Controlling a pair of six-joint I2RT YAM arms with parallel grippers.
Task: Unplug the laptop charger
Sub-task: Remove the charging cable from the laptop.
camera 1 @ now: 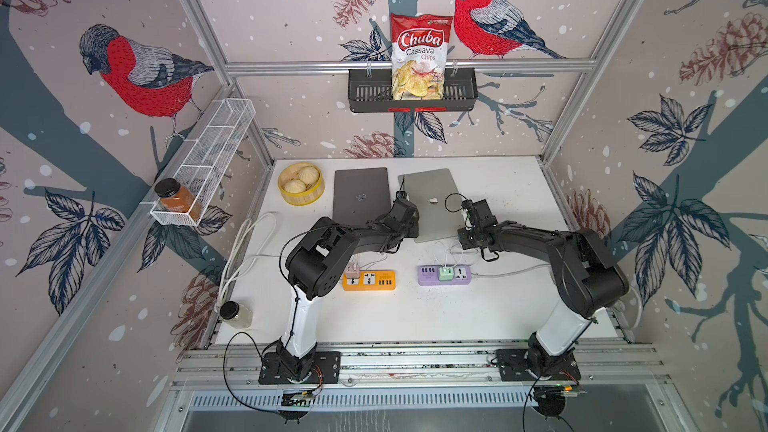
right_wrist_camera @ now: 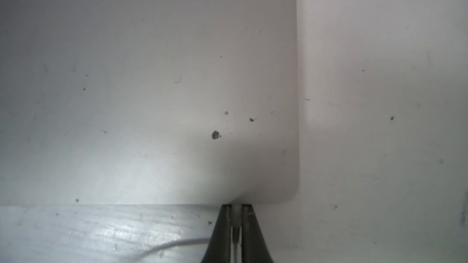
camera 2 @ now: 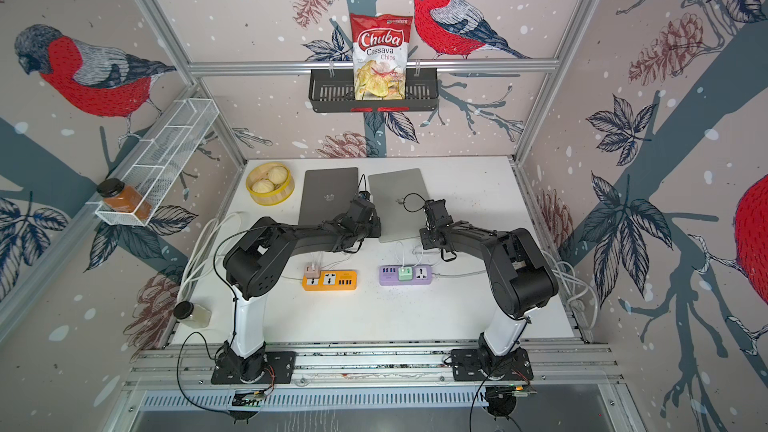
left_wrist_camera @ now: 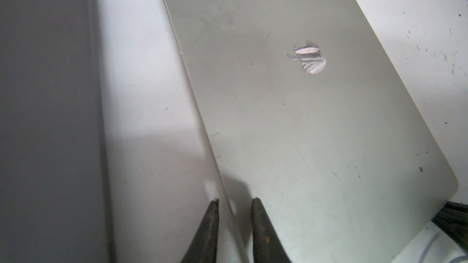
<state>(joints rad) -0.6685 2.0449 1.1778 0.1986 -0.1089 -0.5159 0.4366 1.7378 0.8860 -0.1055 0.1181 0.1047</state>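
A silver laptop [camera 1: 432, 201] lies shut on the white table [camera 1: 415, 313], beside a dark grey laptop [camera 1: 360, 195]. My right gripper [right_wrist_camera: 236, 207] is at the silver laptop's front edge. It is shut on the laptop charger's white connector [right_wrist_camera: 236, 214], which meets that edge. The charger's white cable [right_wrist_camera: 177, 243] trails off toward the front. In both top views the right gripper [camera 1: 467, 206] [camera 2: 428, 207] is by that edge. My left gripper [left_wrist_camera: 234, 199] is shut to a narrow gap and holds nothing. It straddles the silver laptop's [left_wrist_camera: 304, 122] left edge near the front.
A purple power strip [camera 1: 465, 274] with a green charger brick [camera 1: 446, 273] and an orange power strip [camera 1: 374, 280] with a pink plug [camera 1: 353, 272] lie at the front. A steamer of buns [camera 1: 300, 184], a jar [camera 1: 235, 313] and loose white cables [camera 1: 245, 251] are on the left.
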